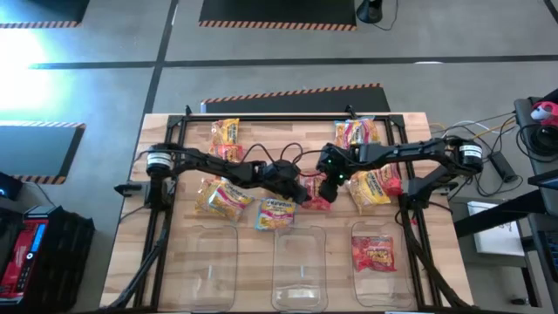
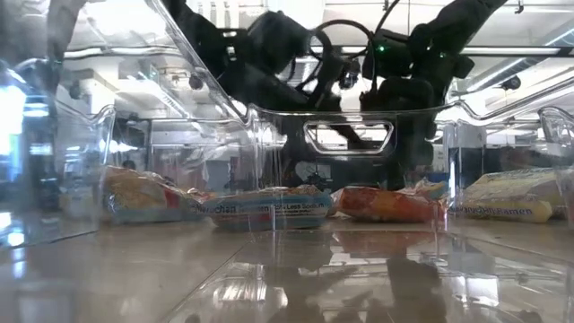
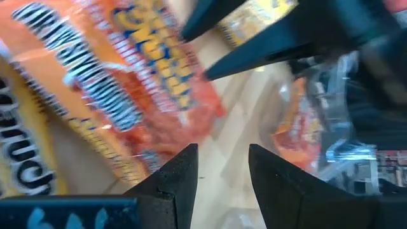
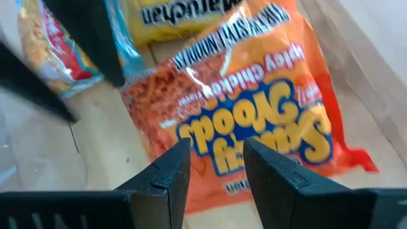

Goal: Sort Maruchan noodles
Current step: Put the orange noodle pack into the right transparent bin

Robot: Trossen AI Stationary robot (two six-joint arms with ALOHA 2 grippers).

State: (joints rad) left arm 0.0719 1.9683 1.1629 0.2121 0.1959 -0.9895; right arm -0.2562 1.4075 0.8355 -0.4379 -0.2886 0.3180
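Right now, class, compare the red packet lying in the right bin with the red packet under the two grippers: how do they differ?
The binned packet lies inside the clear right bin, already sorted; the middle packet lies on bare table. The binned packet lies alone and fully in view; the middle one is partly covered by the left gripper and right gripper above it, with other packets close by. Both are red, flat and crinkly.

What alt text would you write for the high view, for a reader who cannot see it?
Two dark robot arms meet at the middle of a wooden table, the left gripper and right gripper over a red noodle packet. More packets lie scattered around; of three clear bins along the near edge, the right bin holds one red packet.
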